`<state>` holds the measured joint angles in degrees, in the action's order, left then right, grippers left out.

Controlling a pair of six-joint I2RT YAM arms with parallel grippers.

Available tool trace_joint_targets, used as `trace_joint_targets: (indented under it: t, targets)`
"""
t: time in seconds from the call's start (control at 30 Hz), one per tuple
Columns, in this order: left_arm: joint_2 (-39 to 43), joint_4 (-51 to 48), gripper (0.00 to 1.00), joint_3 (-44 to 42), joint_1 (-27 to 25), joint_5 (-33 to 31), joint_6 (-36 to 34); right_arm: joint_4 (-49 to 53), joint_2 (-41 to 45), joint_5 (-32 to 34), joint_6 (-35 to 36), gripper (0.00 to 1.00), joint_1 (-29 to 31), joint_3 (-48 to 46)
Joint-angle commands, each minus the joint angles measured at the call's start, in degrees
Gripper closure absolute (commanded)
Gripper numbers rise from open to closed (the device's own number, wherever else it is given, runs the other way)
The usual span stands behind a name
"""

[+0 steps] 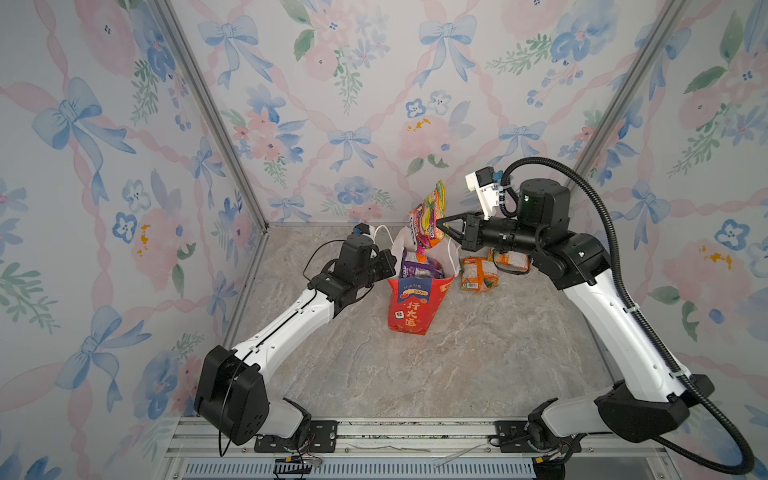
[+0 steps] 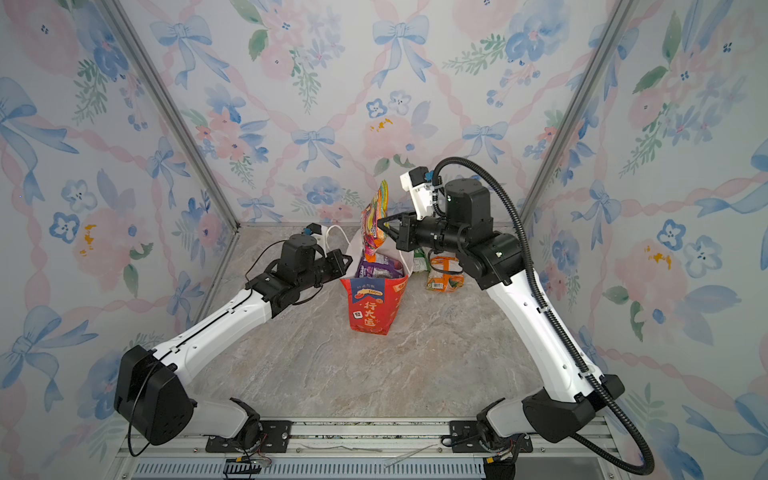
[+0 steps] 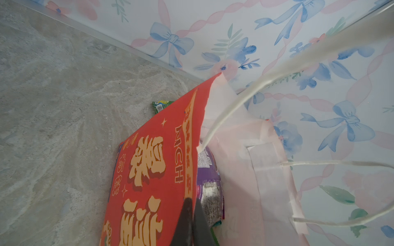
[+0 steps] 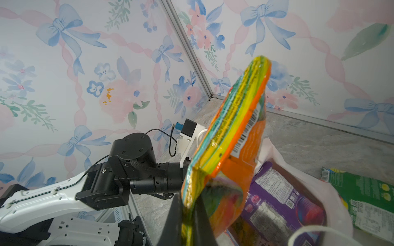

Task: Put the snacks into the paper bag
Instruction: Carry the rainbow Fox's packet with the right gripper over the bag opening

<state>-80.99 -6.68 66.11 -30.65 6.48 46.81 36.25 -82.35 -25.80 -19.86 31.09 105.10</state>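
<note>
Tabletop [image 1: 415,374]: grey marble | walls [image 1: 374,104]: floral bow wallpaper | paper bag [image 1: 415,307]: standing

A grey-beige marble-patterned tabletop [image 1: 415,374] fills the middle of both top views. It is walled at 9, 12 and 3 o'clock by wallpaper [image 1: 353,104] of blue bows and pink flowers. Slanted metal posts [image 1: 210,112] rise at 11 and 1 o'clock, and a metal rail [image 1: 415,432] above a slotted grille [image 1: 374,469] runs along 6 o'clock.
</note>
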Motion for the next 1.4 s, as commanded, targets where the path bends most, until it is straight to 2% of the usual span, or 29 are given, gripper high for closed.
trace_joint_targets:
  t: [0.0, 0.27, 0.47, 0.9, 1.37]
  targets:
    - [0.6, -0.5, 1.00, -0.6, 0.1, 1.0, 0.5, 2.6, -0.3, 4.2, 3.5, 1.00, 0.9, 1.8]
    - [0.4, -0.5, 1.00, -0.5, 0.0, 1.1, 0.6, 9.7, -2.3, 5.1, 9.6, 1.00, 0.9, 4.0]
    - [0.3, -0.5, 1.00, -0.4, 0.1, 1.0, 0.6, 10.4, -2.9, 7.2, 14.7, 1.00, 0.8, 4.3]
    - [0.5, -0.6, 1.00, -0.7, 0.0, 0.7, 0.5, 11.7, -5.5, 8.6, 19.1, 1.00, 0.8, 5.3]
    - [0.5, -0.5, 1.00, -0.8, 0.1, 0.6, 0.6, 20.7, -8.2, 7.7, 26.2, 1.00, 1.0, 8.2]
